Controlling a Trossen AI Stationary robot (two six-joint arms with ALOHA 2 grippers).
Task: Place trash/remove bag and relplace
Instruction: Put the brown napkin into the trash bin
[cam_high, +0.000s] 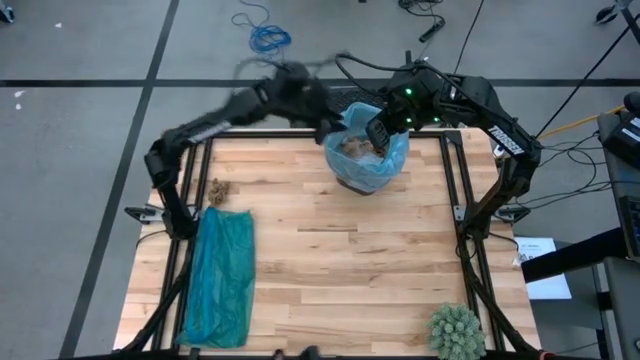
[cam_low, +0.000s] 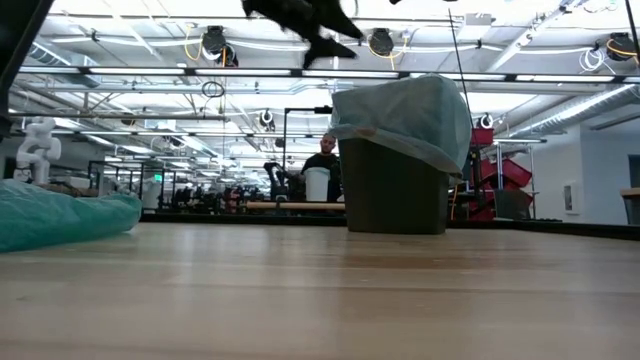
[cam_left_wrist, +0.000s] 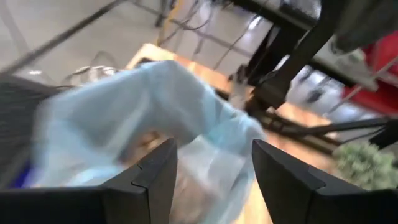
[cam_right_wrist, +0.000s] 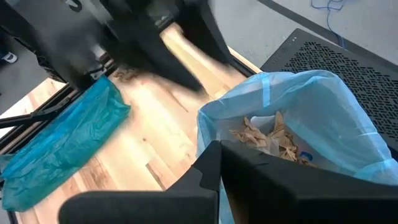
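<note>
A small dark bin (cam_low: 390, 185) stands at the table's far edge, lined with the pale blue bag (cam_high: 368, 160), whose rim stands puffed up above the bin (cam_low: 405, 110). Brown paper scraps (cam_right_wrist: 267, 137) lie inside it. One more brown scrap (cam_high: 218, 188) lies on the table's left part. My left gripper (cam_left_wrist: 214, 180) is open and blurred, in the air just left of and above the bin (cam_low: 320, 35), with the bag ahead of its fingers. My right gripper (cam_right_wrist: 217, 155) is shut and hangs over the bin's mouth (cam_high: 378, 135).
A darker teal plastic bag (cam_high: 220, 275) lies crumpled along the table's left side. A spiky green ball (cam_high: 455, 330) sits at the near right corner. The wooden tabletop (cam_high: 340, 260) between them is bare. A person sits far behind the table (cam_low: 322, 160).
</note>
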